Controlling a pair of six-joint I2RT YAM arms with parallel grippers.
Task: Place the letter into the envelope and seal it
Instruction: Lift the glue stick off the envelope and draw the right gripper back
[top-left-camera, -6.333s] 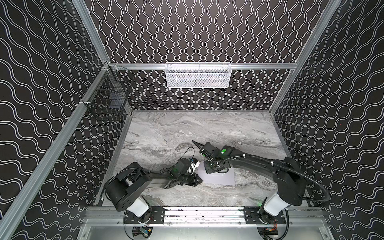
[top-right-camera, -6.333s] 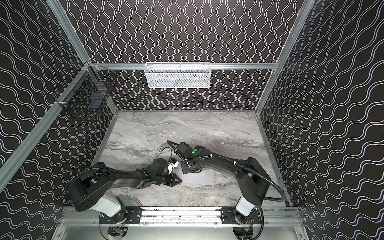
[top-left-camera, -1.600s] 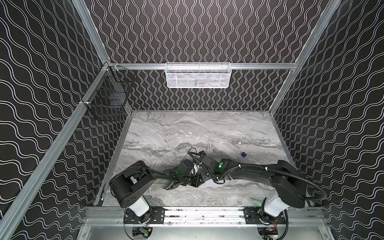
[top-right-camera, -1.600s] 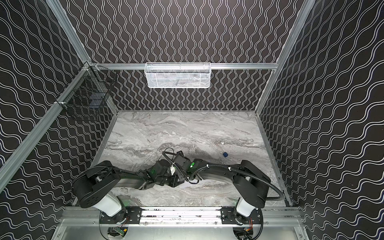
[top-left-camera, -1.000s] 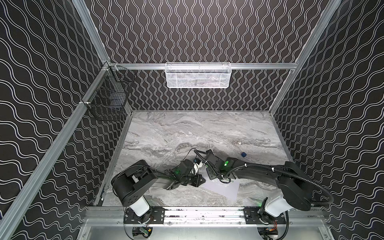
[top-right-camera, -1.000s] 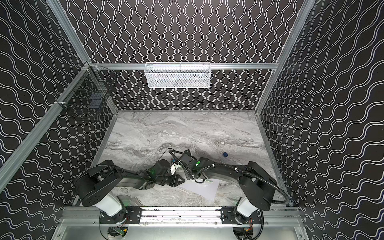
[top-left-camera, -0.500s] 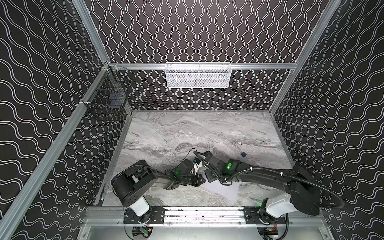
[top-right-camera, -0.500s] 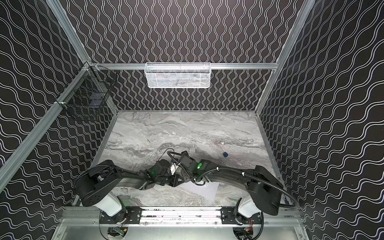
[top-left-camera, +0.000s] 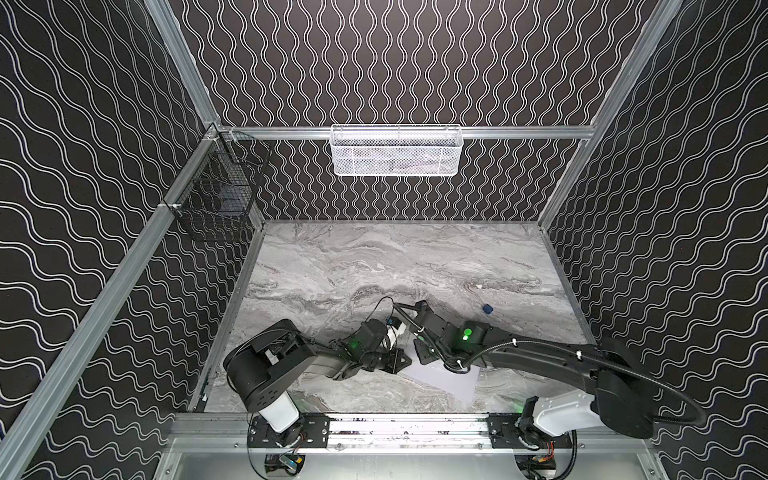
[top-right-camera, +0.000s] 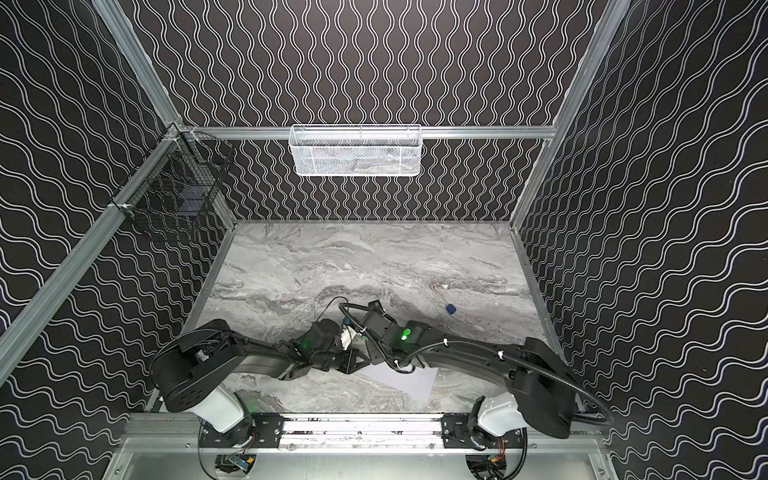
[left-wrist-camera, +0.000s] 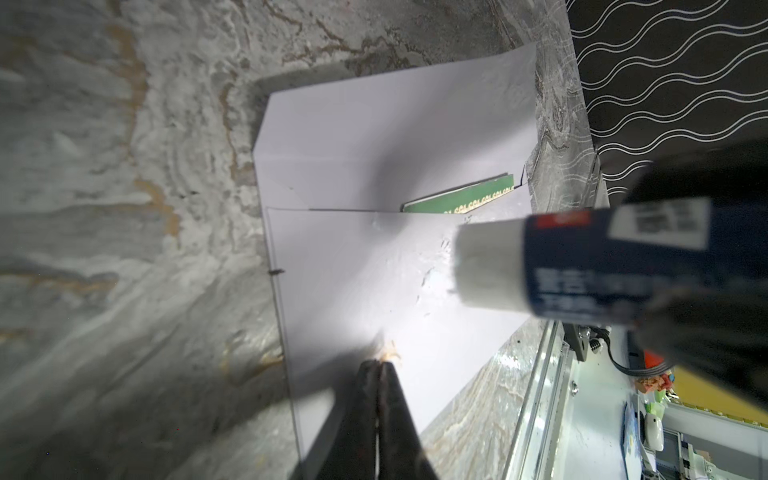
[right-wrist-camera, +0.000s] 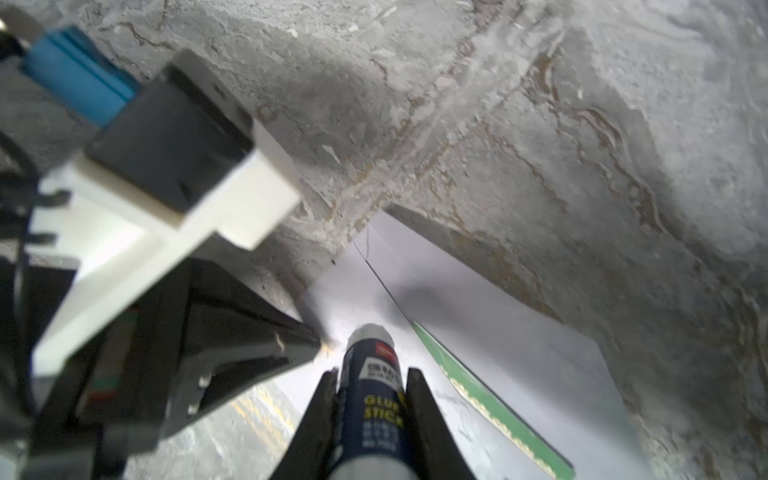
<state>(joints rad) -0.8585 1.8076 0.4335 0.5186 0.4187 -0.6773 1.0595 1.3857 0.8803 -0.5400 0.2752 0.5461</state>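
Risk: the white, green-bordered paper letter (left-wrist-camera: 457, 197) protrudes from the pale lavender paper envelope (left-wrist-camera: 374, 270) near the marble worktop's (top-left-camera: 374, 266) front edge; glue may smear it, or the flap snag. My left gripper (left-wrist-camera: 378, 365), fingers closed empty, pins the envelope; my right gripper (right-wrist-camera: 372, 374) clamps the navy glue stick (right-wrist-camera: 372, 399), angled low.

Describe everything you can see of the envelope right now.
The envelope is plain pale lavender-white paper lying on the marble table near its front edge, with its flap open. A small dark mark sits on one side edge. A green-bordered strip of the letter peeks from the mouth. The shut left gripper appears to press on the body. The glue stick, held in the right gripper, points at shiny smears below the mouth; contact is unclear.
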